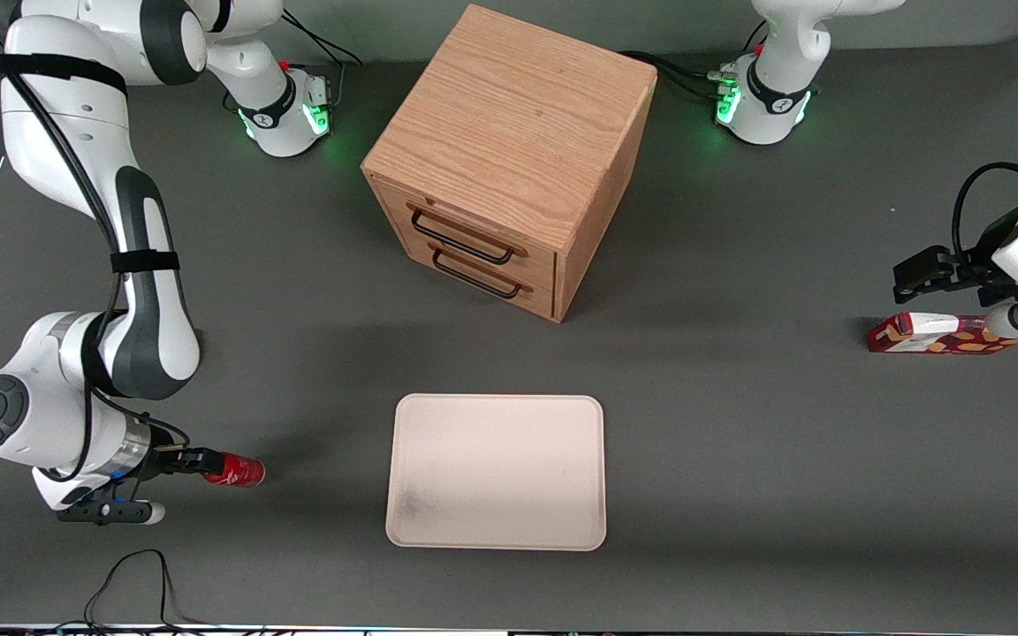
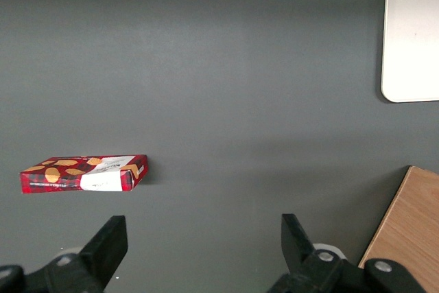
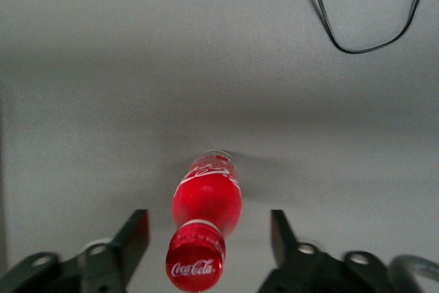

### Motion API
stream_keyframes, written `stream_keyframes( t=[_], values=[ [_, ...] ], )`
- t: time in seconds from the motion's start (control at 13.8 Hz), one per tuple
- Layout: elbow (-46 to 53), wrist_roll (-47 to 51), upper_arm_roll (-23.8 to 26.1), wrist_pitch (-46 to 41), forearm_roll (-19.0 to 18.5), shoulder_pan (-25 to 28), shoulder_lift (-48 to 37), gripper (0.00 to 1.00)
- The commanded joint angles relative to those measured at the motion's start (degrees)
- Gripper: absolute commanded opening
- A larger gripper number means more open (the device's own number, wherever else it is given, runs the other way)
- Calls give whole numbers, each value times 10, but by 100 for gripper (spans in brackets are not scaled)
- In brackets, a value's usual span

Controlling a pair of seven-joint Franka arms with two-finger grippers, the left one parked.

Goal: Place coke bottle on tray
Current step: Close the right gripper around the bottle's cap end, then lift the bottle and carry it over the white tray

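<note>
Between spread gripper (image 3: 209,238) fingers, upright coke bottle (image 3: 206,200), tray (image 1: 496,471) only in front view

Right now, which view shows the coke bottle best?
The right wrist view: the bottle stands upright between the open jaws of the gripper, cap and logo clear. The front view shows it small and partly hidden by the gripper. The left wrist view lacks it.

The parked arm hides one end of the carton (image 1: 933,334).
</note>
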Motion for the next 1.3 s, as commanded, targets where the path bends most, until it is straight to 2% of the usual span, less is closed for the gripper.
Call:
stream_keyframes(
  t=[0.0,0.07,0.36,0.58,0.8,1.01,1.23],
  values=[
    [-9,-14,-2,10,26,4,0,56],
    [-10,-16,-2,10,35,4,0,49],
    [-8,-17,-2,9,34,5,-1,2],
    [12,-21,-2,-10,18,6,-15,0],
    [89,-25,-2,-145,4,5,-30,0],
    [206,-21,-2,-296,3,6,-30,0],
    [276,-16,11,-345,-35,35,-30,0]
  ],
)
